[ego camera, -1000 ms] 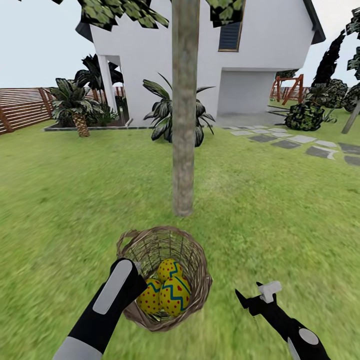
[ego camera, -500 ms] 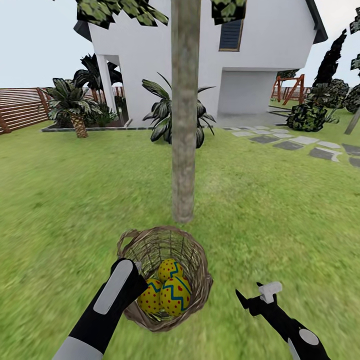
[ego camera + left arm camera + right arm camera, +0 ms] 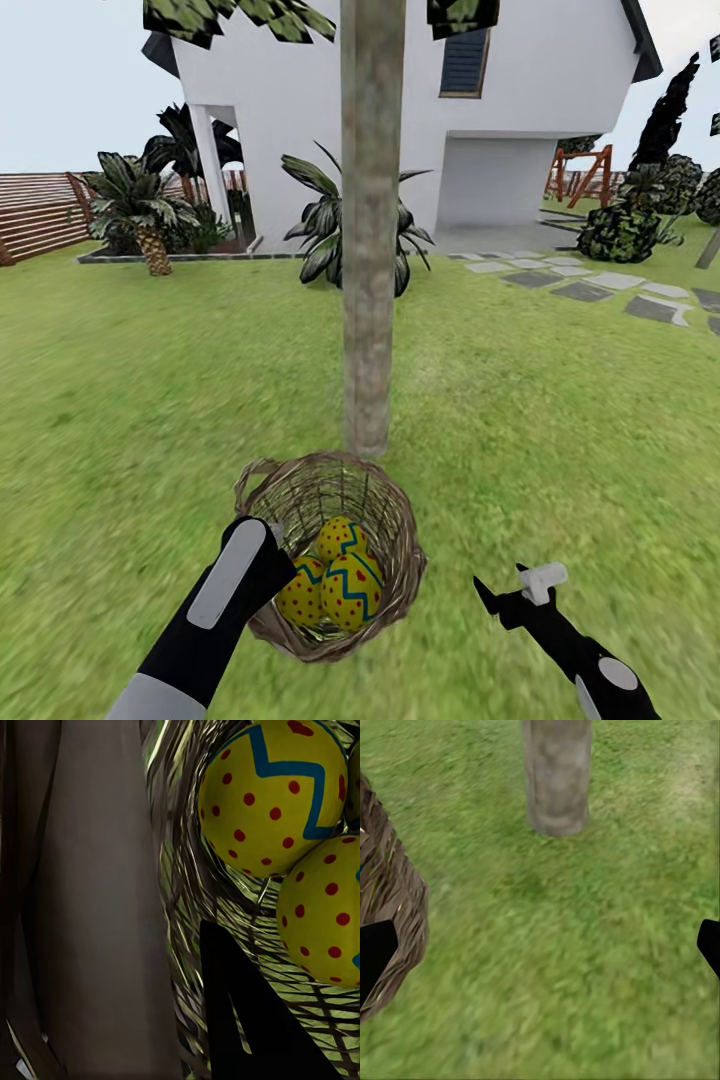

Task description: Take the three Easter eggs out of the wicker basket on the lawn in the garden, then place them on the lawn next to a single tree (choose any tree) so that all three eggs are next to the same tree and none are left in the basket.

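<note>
The left hand [image 3: 272, 560] grips the rim of the brown-grey woven wicker basket [image 3: 390, 510] at lower centre, one finger inside. The right hand [image 3: 512, 590], lower right, is wide open and empty. Three yellow Easter eggs with red dots and blue zigzags [image 3: 335, 585] lie inside the basket. The grey-brown tree trunk [image 3: 370, 250] now looks slightly nearer than a second ago, so unloading onto the green lawn [image 3: 560, 430] can probably begin.

Three Easter eggs [image 3: 338, 585], one wicker basket [image 3: 395, 520].
</note>
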Tool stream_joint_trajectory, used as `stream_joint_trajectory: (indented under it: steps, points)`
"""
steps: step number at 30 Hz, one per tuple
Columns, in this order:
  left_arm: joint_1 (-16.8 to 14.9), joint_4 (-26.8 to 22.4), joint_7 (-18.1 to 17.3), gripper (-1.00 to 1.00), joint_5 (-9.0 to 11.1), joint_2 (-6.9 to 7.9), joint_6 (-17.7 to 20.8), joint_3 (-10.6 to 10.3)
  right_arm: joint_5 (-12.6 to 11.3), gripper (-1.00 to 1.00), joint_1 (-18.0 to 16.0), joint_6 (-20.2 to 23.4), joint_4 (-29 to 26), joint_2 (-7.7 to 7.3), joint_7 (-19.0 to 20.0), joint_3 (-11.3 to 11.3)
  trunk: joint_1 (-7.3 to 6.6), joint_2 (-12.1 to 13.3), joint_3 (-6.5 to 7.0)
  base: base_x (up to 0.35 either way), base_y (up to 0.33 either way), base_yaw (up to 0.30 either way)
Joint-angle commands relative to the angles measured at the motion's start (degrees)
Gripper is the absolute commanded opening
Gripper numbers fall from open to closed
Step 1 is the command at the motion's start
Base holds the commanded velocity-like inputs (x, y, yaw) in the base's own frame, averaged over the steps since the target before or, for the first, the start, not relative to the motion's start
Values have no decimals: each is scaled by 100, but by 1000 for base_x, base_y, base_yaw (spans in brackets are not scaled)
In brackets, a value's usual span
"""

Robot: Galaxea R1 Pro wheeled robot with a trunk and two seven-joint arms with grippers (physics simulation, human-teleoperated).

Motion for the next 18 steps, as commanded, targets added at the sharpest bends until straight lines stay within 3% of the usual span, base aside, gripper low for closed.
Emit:
stream_joint_trajectory:
  steps: [1,18]
  points:
    - [-1,-1,-20,-100,-1,-5,26,0,-3,100,0,0,-3,-3,0,-6,0,-1,-9,334,0,0]
    - [-1,-1,-20,-100,-4,-16,26,-17,2,100,0,0,-13,-5,-9,-11,0,-1,-164,334,0,0]
